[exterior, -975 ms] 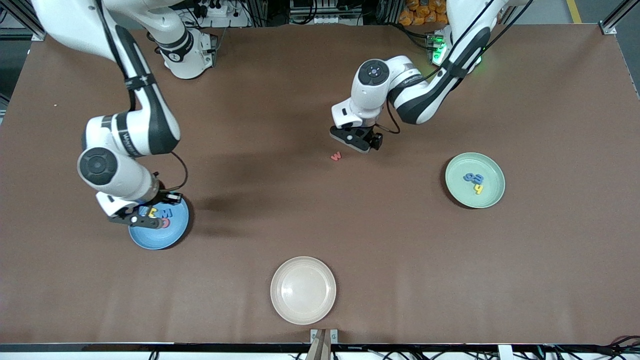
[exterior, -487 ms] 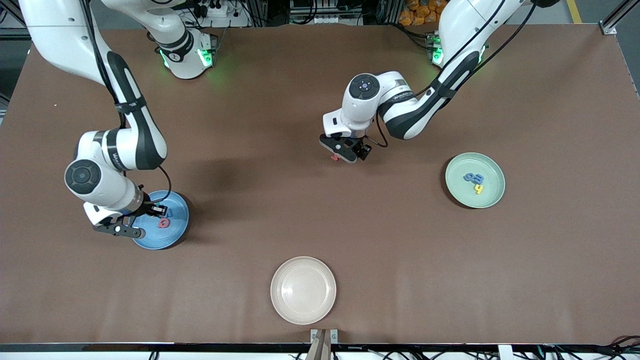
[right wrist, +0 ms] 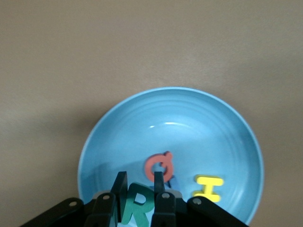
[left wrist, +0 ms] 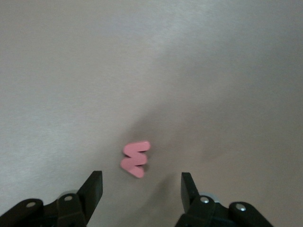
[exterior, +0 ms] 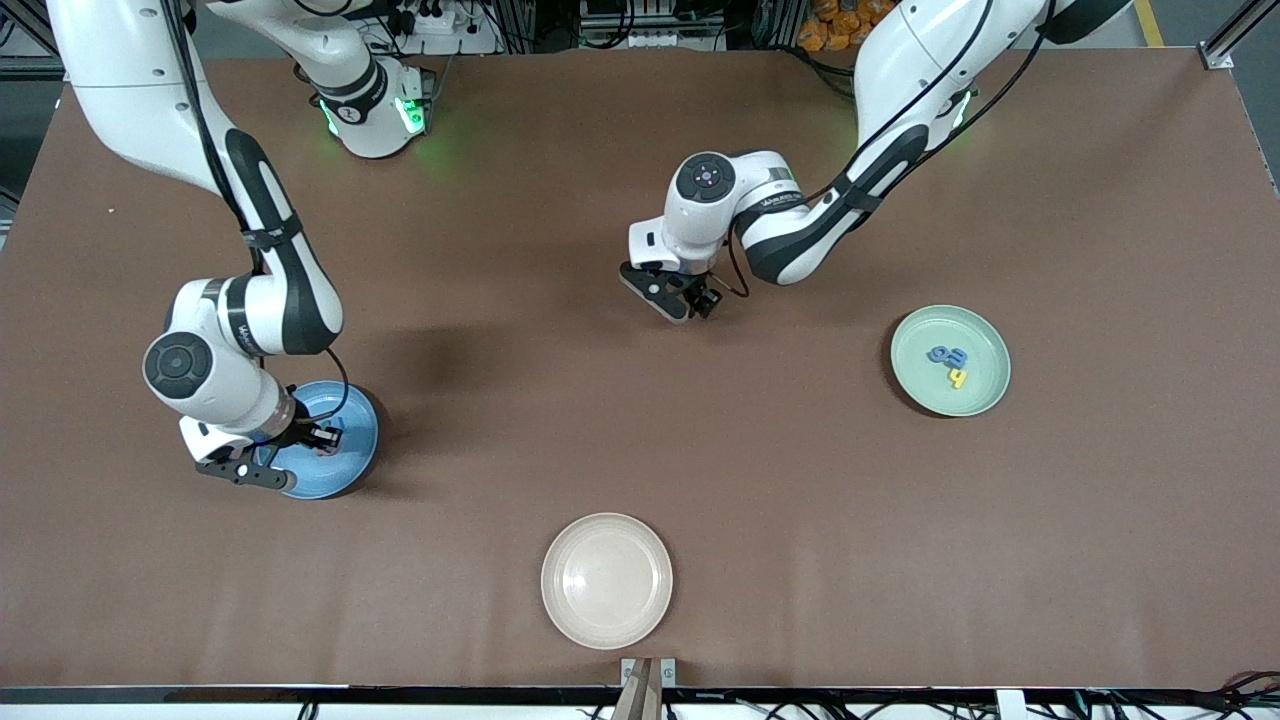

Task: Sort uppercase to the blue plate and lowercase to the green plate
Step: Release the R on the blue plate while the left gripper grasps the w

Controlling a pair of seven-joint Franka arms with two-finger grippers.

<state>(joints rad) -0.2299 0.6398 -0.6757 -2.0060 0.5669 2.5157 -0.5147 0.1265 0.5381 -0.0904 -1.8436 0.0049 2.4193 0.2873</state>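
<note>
We see the pink lowercase w [left wrist: 136, 159] lying flat on the table. The green R [right wrist: 138, 205] stands upright over the blue plate [right wrist: 227, 127], where the red Q [right wrist: 159, 165] and yellow H [right wrist: 207, 187] lie flat. Two blue lowercase letters [exterior: 947, 354] and a yellow h [exterior: 958, 377] lie in the green plate [exterior: 915, 385].

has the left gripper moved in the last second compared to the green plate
Yes. The left gripper has shifted away from the green plate, toward the right arm's end, and now sits over the red w.
</note>
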